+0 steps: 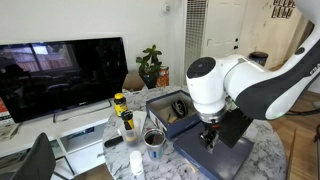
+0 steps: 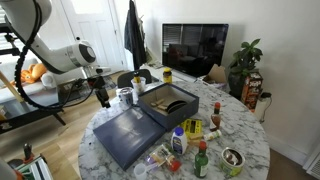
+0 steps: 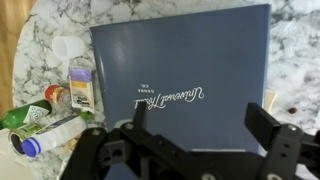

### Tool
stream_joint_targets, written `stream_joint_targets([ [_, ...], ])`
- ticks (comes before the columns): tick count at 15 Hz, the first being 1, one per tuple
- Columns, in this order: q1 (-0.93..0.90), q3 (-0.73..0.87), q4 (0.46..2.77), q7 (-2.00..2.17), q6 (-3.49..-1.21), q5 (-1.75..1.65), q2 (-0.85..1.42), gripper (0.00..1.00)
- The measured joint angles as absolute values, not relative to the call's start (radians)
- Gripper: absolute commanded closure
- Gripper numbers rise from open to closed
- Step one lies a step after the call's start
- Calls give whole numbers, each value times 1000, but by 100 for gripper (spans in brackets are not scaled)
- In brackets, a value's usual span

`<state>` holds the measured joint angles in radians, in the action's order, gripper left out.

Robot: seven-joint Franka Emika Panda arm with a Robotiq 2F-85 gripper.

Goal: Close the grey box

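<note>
The grey box (image 2: 166, 101) stands open in the middle of the round marble table, with dark items inside; it also shows in an exterior view (image 1: 176, 106). Its flat slate-blue lid (image 2: 125, 136) lies separately on the table beside the box. In the wrist view the lid (image 3: 180, 60) fills the middle of the frame and bears white script lettering. My gripper (image 3: 202, 125) is open and empty and hovers above the lid's near edge. It shows in both exterior views (image 1: 208, 139) (image 2: 103, 98).
A metal cup (image 1: 155, 140) and several bottles (image 2: 185, 142) stand around the box and lid, with more bottles at the lid's left in the wrist view (image 3: 50, 112). A TV (image 1: 60, 75) and a plant (image 2: 246, 62) stand behind the table.
</note>
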<state>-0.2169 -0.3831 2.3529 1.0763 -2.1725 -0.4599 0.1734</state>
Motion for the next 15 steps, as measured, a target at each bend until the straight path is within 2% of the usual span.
stream_joint_targets([
  [8,-393,-321,2263,1078,-2158,-462,351,0],
  [15,-536,-240,2097,1080,-2014,-489,533,0],
])
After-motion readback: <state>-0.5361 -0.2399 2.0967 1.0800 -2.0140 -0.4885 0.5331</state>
